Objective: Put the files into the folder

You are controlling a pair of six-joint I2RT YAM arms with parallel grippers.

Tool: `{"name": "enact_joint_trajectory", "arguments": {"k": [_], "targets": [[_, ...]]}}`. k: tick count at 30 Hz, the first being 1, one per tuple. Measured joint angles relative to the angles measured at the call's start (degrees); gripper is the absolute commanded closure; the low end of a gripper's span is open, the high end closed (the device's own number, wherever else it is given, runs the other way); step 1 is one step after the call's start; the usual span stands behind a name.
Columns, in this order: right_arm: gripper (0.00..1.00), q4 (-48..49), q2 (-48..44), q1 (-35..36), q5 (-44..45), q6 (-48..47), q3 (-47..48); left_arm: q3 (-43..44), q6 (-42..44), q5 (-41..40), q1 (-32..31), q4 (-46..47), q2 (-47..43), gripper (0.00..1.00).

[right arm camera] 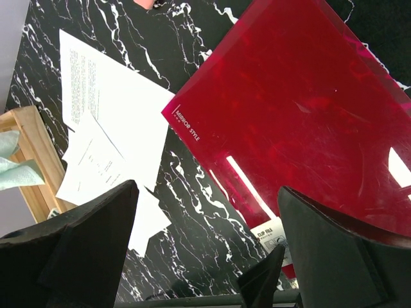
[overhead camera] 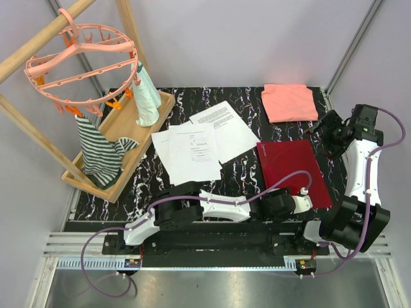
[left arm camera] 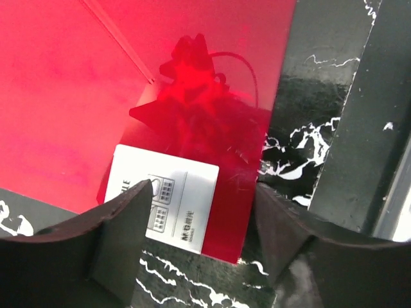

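Stretched low along the frame's bottom: left gripper [left arm camera: 202, 192], fingers parted astride the white label [left arm camera: 186, 199] at the near corner of the folder [overhead camera: 292, 168], centre right. Raised at right edge: right gripper [right arm camera: 207, 192], fingers spread wide. Printed on the cover: "MIRROR STYLE". At centre, files [overhead camera: 199, 144], loose.

A robotics lab test cell is indicated: a black marble-patterned table [overhead camera: 144, 189] is enclosed by plain grey panels [overhead camera: 257, 38] and metal frame struts [overhead camera: 353, 45]. A cabled left arm [overhead camera: 212, 208] and right arm [overhead camera: 359, 173] are bolted to a mounting bar [overhead camera: 218, 242], and props such as a wooden rack [overhead camera: 122, 128] are staged.
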Motion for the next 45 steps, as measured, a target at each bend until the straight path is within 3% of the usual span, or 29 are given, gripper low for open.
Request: {"name": "enact_joint_trajectory", "arguments": {"k": [18,27,28,30,35,38,45], "targets": [[0.00,3.48,6.47,-2.84,5.95,3.21,-8.11,0.42,-5.18,2.97,6.54,-1.42,0.33,1.00],[0.00,6.43,4.07,-2.84,4.59,2.69,-12.98,0.04,-12.48,6.97,9.38,-1.75,-0.59,0.99],[0.00,6.67,3.50,-2.84,4.17,2.69,-13.86,-0.70,-13.51,8.07,9.77,-1.79,-1.18,0.88],[0.00,7.19,2.99,-2.89,3.13,2.71,-15.67,-1.90,-14.93,9.40,11.08,-1.97,-2.34,0.76],[0.00,10.73,2.99,-3.04,-2.36,4.20,-23.61,-5.66,-19.58,15.41,14.36,-3.54,-8.31,0.54],[0.00,12.46,2.69,-3.04,-6.45,5.64,-28.55,-6.84,-23.58,20.02,17.51,-3.76,-13.07,0.47],[0.00,11.91,-5.05,-3.04,-9.81,6.27,-33.16,-6.27,-32.26,26.01,26.69,-2.86,-14.40,0.45]]}}
